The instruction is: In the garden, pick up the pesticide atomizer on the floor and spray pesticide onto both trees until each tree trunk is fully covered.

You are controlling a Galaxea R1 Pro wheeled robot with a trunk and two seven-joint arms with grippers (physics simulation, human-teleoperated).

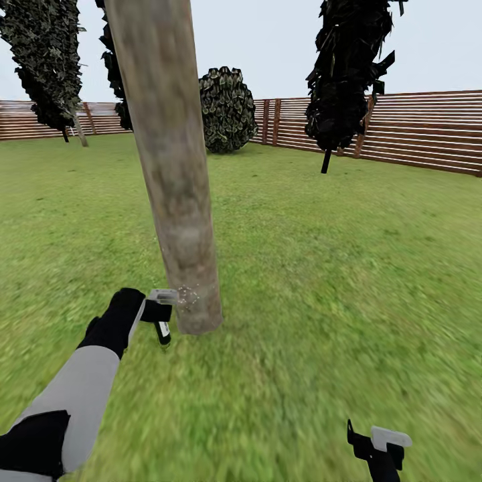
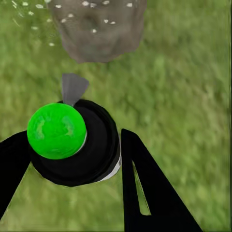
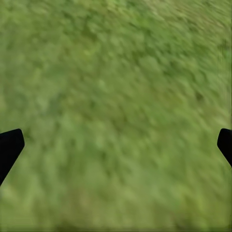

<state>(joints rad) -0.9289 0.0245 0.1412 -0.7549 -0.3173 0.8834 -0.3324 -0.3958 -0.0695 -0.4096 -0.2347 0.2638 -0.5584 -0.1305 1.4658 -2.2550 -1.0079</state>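
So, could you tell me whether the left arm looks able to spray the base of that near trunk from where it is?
Probably yes: the left tool holds the spray bottle beside the trunk, nothing between them, and whitish specks already dot the bark.

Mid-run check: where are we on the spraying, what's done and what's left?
Done: the atomizer is off the floor, gripped in the left gripper. In hand: whitish specks dot the base of the near trunk; higher up it looks bare. Left: the rest of this trunk and the second tree. Right gripper is open, idle.
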